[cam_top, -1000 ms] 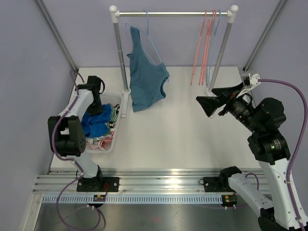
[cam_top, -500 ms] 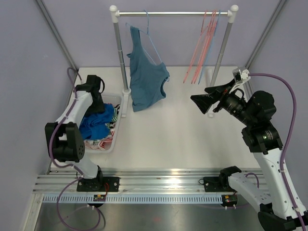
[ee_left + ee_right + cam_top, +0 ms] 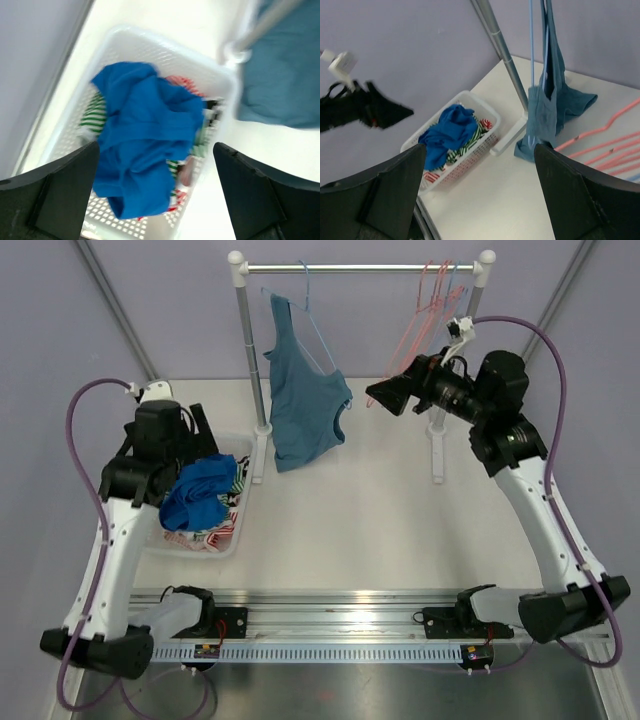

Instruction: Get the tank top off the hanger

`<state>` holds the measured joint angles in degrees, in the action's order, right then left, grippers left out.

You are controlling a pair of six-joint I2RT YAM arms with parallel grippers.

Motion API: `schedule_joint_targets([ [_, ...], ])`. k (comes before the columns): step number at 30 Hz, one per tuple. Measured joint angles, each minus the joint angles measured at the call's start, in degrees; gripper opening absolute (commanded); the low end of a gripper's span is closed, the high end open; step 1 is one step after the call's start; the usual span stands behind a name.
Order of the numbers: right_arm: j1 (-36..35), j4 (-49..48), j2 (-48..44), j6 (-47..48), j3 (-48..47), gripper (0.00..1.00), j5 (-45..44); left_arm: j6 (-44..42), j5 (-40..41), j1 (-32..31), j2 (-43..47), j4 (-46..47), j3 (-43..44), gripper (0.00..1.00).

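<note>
Lavender walls (image 3: 45,350) closed in the space on three sides of both my grippers. Beneath them lay the white tabletop (image 3: 380,510), with a slotted metal rail (image 3: 350,625) along its near edge, behind my arms.

At the far side stood the clothes rack (image 3: 360,268), its crossbar above the level of my right gripper (image 3: 385,398). That gripper hung in the air just in front of the rack's right post, pointing left, its fingers (image 3: 395,190) spread wide with nothing between them.

The teal tank top (image 3: 300,405) was ahead of those fingers and well apart from them. It hung on a thin blue hanger (image 3: 531,50) at the left end of the bar, beside the left post. One strap was over the hanger, and the body sagged low towards the table.

A bunch of pink hangers (image 3: 428,290) hung on the bar just above and behind my right gripper. From the wrist their lower ends showed off to the right of the fingers.

My left gripper (image 3: 155,145) hovered over the white mesh laundry basket (image 3: 150,37), its fingers parted and empty. Directly below it lay a crumpled bright blue garment (image 3: 145,135) on top of red and green striped clothes (image 3: 95,117). The tank top's hem lay up and to the right of that gripper, past the basket's far corner.
</note>
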<state>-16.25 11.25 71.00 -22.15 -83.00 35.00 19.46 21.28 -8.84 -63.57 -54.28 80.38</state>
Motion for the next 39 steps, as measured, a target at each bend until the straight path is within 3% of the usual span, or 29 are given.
schedule_joint_targets([
  [4,-3.0,3.1,10.3,3.0,-10.7,0.87,-4.4,-0.9,-3.1,-7.8,12.9,6.5,-8.3,0.99],
  [8,-7.0,6.4,20.5,7.6,-22.1,0.80,-10.8,-1.6,-6.6,-9.3,28.0,15.4,-22.1,0.99],
  [11,-9.4,9.9,28.3,11.0,-31.1,0.77,-16.1,-2.4,-9.3,-9.4,34.2,18.2,-28.2,0.99],
  [17,-12.2,17.1,41.2,16.8,-45.4,0.71,-24.4,-3.6,-11.9,-9.4,34.1,21.6,-29.9,0.99],
  [21,-12.6,20.4,46.3,19.8,-52.3,0.53,-26.2,-4.1,-13.1,-9.4,30.7,21.8,-29.9,0.99],
  [26,-13.1,21.2,47.8,22.1,-54.2,0.40,-26.6,-4.5,-13.8,-9.4,28.5,21.6,-29.9,0.99],
  [33,-14.0,21.0,50.4,22.6,-57.3,0.35,-26.6,-4.7,-13.8,-9.4,28.7,21.1,-29.9,0.99],
  [36,-14.2,21.0,51.6,22.8,-58.2,0.21,-26.6,-4.7,-13.8,-9.4,28.7,20.9,-29.9,0.99],
  [39,-14.6,21.0,52.7,22.9,-58.8,0.16,-27.1,-4.8,-13.8,-9.4,28.7,20.9,-29.9,0.99],
])
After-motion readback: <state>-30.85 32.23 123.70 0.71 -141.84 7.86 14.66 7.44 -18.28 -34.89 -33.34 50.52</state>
